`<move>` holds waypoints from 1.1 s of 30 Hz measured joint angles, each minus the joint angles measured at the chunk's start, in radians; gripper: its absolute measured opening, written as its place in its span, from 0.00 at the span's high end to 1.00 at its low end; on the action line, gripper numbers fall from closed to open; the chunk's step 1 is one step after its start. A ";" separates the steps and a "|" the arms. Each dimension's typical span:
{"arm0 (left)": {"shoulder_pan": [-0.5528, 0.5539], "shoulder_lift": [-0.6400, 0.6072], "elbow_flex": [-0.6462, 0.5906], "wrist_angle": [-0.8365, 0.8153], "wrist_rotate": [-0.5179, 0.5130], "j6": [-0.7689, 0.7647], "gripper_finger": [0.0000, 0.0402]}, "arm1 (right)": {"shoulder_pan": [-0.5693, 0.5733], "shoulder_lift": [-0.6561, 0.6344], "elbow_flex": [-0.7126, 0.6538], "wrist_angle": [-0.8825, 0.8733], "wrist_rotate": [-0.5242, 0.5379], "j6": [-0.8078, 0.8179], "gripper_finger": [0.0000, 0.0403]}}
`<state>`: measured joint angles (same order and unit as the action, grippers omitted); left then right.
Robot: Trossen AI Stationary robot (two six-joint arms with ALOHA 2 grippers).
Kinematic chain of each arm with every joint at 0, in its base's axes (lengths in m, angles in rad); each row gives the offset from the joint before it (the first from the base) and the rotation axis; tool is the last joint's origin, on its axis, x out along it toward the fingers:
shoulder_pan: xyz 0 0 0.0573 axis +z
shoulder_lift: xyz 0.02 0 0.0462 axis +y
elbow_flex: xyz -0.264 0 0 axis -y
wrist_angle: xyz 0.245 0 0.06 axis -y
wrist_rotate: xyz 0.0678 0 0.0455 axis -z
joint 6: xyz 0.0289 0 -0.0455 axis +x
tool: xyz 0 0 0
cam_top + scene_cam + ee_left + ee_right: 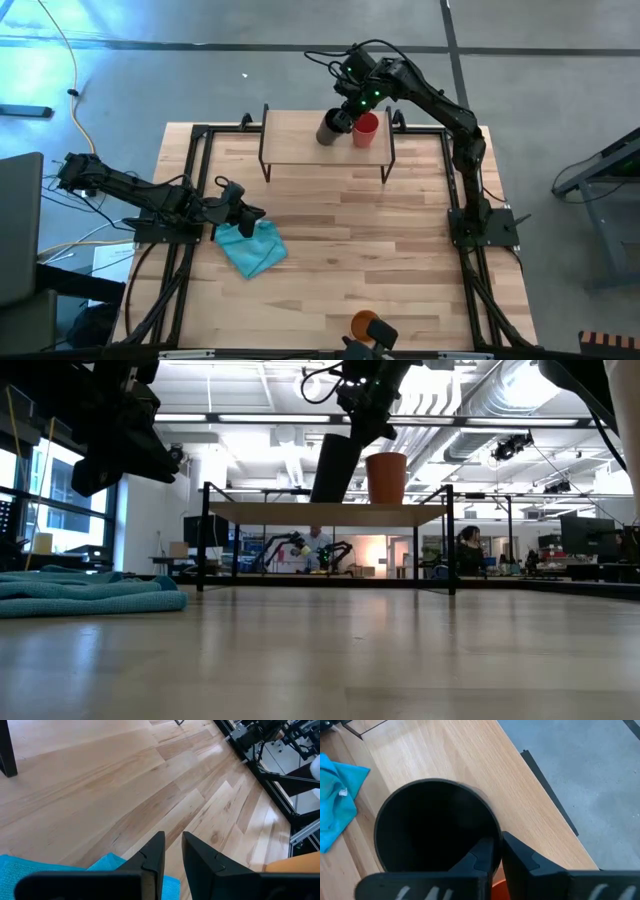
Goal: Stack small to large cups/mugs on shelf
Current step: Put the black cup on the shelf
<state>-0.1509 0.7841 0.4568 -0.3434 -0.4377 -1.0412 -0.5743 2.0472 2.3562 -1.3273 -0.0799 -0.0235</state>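
Observation:
The black cup (331, 129) (333, 464) is in my right gripper (346, 117) (497, 851), over the shelf (300, 140) (300, 512) at the table's far edge. It tilts, with its base down at the board. The red cup (366, 131) (386, 477) stands upright on the shelf, just right of the black one. The yellow-orange cup (364, 323) sits at the table's near edge. My left gripper (246, 208) (173, 851) hovers over the blue cloth (251, 248) near the left side, its fingers a narrow gap apart, holding nothing. My right gripper holds the black cup by its rim wall (495, 838), one finger (479, 856) inside the cup's mouth and the other (521, 860) outside. It reaches in from above at a slant. The cup leans, base (322, 498) at the shelf board; whether it touches cannot be told.
The blue cloth (85, 592) lies crumpled on the table's left half. Black frame rails (196, 190) run along both sides of the table. Bare wood (380, 240) stretches between the shelf and the near edge. People and other robots show in the room behind.

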 joint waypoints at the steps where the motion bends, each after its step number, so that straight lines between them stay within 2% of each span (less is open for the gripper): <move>1: 0.000 0.000 0.000 0.000 0.000 0.000 0.86 | 0.000 0.000 0.000 0.000 0.000 0.000 0.93; 21: 0.000 0.000 0.000 0.000 0.000 0.000 0.86 | -0.001 0.000 0.000 0.007 -0.003 -0.010 0.93; 27: 0.000 0.000 0.000 0.000 0.000 0.000 0.86 | -0.001 0.000 0.000 0.011 -0.009 -0.020 0.99; 33: 0.000 0.000 0.000 0.000 -0.004 0.000 0.86 | -0.002 -0.001 0.000 -0.005 -0.013 -0.025 0.99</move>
<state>-0.1513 0.7841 0.4568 -0.3435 -0.4419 -1.0412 -0.5758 2.0464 2.3562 -1.3321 -0.0930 -0.0489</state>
